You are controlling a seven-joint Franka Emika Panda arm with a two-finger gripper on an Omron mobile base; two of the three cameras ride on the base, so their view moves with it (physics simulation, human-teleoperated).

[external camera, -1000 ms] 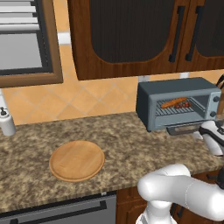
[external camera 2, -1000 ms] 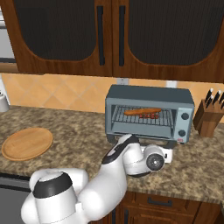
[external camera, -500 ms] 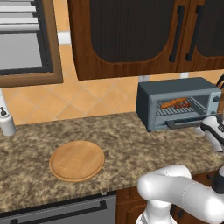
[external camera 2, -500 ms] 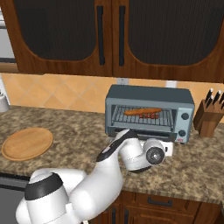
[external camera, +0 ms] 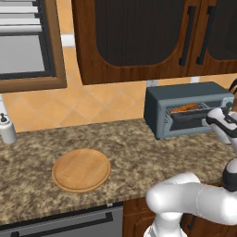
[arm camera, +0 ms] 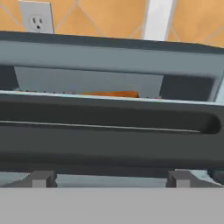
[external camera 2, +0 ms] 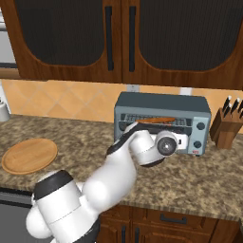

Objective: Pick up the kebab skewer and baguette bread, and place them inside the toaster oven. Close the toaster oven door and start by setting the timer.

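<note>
The blue-grey toaster oven [external camera: 185, 99] stands on the counter by the back wall, knobs [external camera 2: 201, 126] at its right. The toaster oven door [external camera: 187, 121] is tilted, partly raised, and its dark bar handle [arm camera: 109, 127] crosses the hand view close up. Above the handle the orange-brown baguette bread [arm camera: 109, 93] lies on the rack inside the toaster oven [arm camera: 109, 52]. I cannot make out the kebab skewer behind the door. My gripper [arm camera: 110, 179] is open, fingertips [arm camera: 42, 178] wide apart, just under the handle, holding nothing. My gripper [external camera: 211, 121] is at the door's right end.
A round wooden plate [external camera: 81, 170] lies bare on the granite counter to the left. A white soap dispenser stands at the far left. A knife block [external camera 2: 227, 126] sits right of the oven. A wall outlet [arm camera: 36, 19] is behind the oven.
The oven door has swung up from lying flat to partly raised. My hand rose with it in front of the oven, and the jaws spread slightly wider.
</note>
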